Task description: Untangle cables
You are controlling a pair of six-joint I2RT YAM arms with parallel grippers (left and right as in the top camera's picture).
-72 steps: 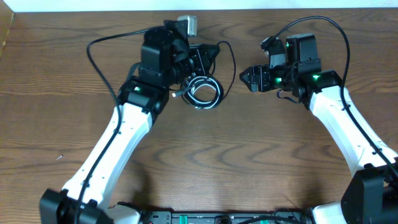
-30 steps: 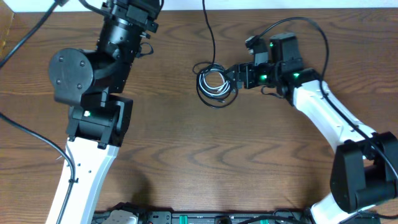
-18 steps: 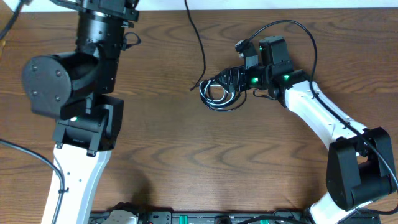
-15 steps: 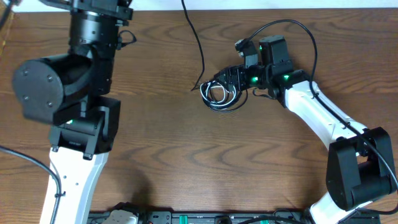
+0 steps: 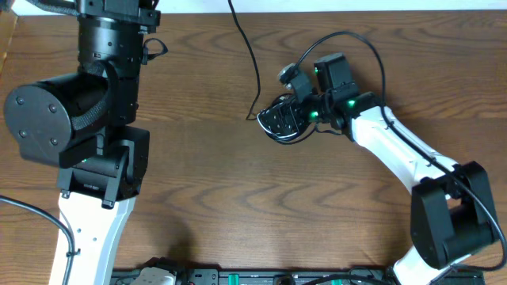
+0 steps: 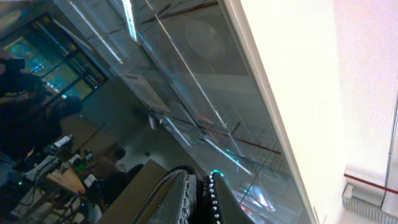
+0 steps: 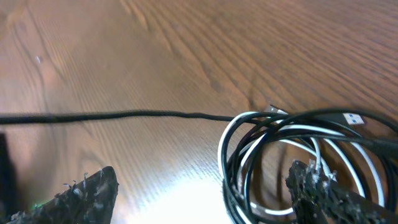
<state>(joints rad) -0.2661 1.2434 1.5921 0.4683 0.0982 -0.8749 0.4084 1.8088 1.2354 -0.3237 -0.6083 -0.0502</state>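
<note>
Cables (image 7: 292, 118), white and black, lie coiled on the counter (image 5: 238, 198) under my right pincer (image 5: 277, 120), which is spread wide, one finger over the loops. One black cord (image 7: 124, 114) runs straight out from the coil across the wood. My left pincer (image 6: 198, 194) faces a ceiling, fingers nearly together; I cannot tell if they grip anything.

No legible text, labels or numbers in any view.
</note>
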